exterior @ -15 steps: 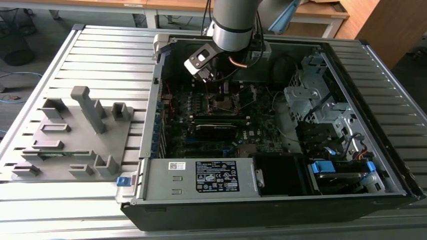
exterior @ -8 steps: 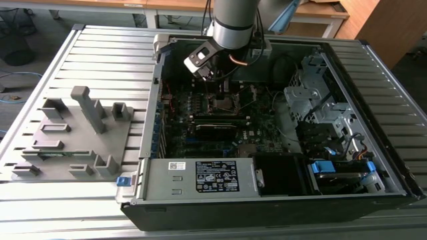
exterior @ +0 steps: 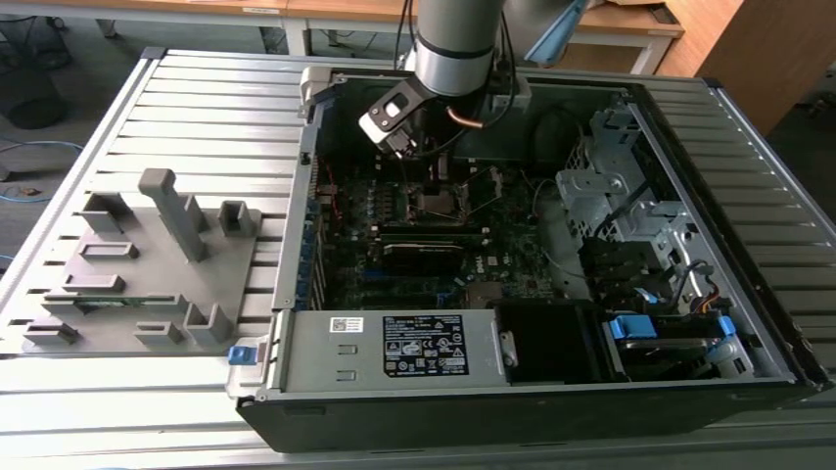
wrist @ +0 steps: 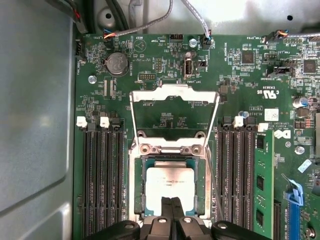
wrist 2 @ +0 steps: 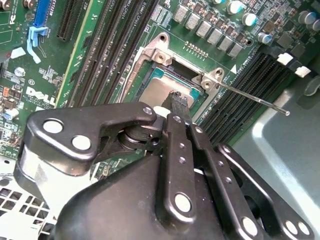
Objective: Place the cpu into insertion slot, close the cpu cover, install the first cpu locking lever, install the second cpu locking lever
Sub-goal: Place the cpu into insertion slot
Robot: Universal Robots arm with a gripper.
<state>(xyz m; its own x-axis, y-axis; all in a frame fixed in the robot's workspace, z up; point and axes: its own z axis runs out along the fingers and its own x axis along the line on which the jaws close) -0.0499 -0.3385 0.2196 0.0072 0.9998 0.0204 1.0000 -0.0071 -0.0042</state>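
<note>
while cpu point(wrist: 170, 182) sits seated | first wrist view: cpu cover point(wrist: 175, 94) open

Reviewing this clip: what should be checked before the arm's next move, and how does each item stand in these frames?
1. cpu lying in the insertion slot: ok.
2. cpu cover closed: not ok, it is swung open, away from the socket.
3. Locking lever latched: not ok, it sticks out free.
4. gripper clear of the cpu: not ok, its shut fingers are over the chip's edge.
5. Fingers touching the cpu: cannot tell.
</note>
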